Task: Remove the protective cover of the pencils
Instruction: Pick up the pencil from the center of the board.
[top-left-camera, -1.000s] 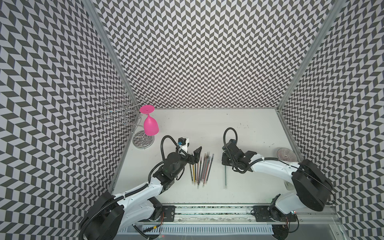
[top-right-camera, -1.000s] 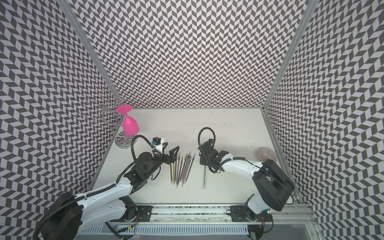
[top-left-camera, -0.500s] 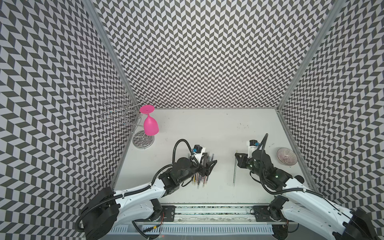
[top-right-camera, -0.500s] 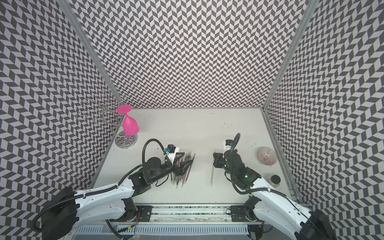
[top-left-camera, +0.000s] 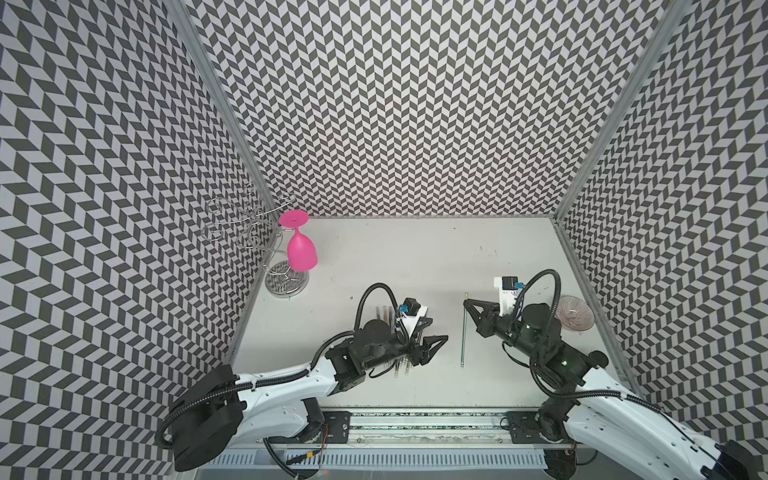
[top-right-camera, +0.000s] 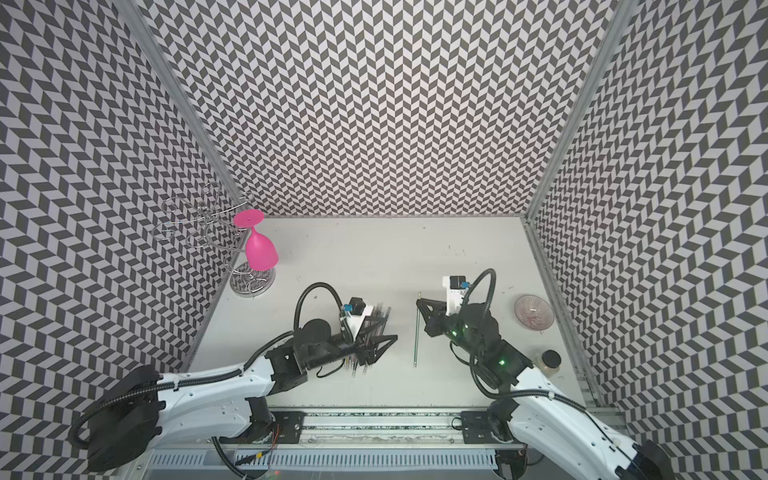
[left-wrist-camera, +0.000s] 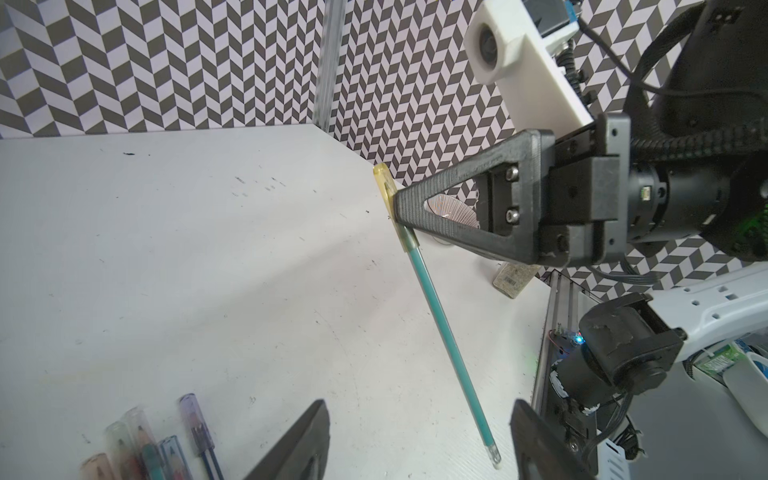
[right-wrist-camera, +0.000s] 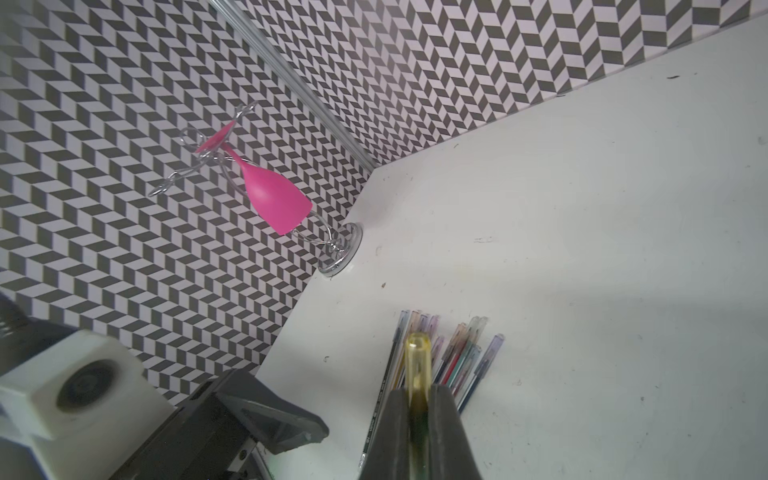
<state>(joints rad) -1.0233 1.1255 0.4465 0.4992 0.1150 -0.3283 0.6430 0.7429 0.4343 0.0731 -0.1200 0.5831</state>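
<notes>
My right gripper (top-left-camera: 466, 302) is shut on the yellow see-through protective cover (right-wrist-camera: 417, 361) at the far end of a teal pencil (top-left-camera: 462, 336). The pencil's body (left-wrist-camera: 444, 324) slants from that grip toward the table's front edge. My left gripper (left-wrist-camera: 419, 440) is open. The pencil's pale near end lies a little beyond its fingertips, not touching them. The other pencils (right-wrist-camera: 453, 357), each with a clear cover, lie in a bundle on the table. In both top views the bundle (top-right-camera: 380, 316) is partly hidden under my left gripper (top-left-camera: 434, 349).
A pink wine glass (top-left-camera: 301, 249) hangs upside down on a wire rack (top-left-camera: 286, 284) in the back left corner. A ribbed glass dish (top-left-camera: 575, 318) sits by the right wall. A small dark-lidded jar (top-right-camera: 548, 361) stands nearer the front.
My left gripper has moved right, across the bundle, toward the near end of the held pencil, and its jaws have narrowed a little. My right arm has swung round, still holding the pencil's cover.
</notes>
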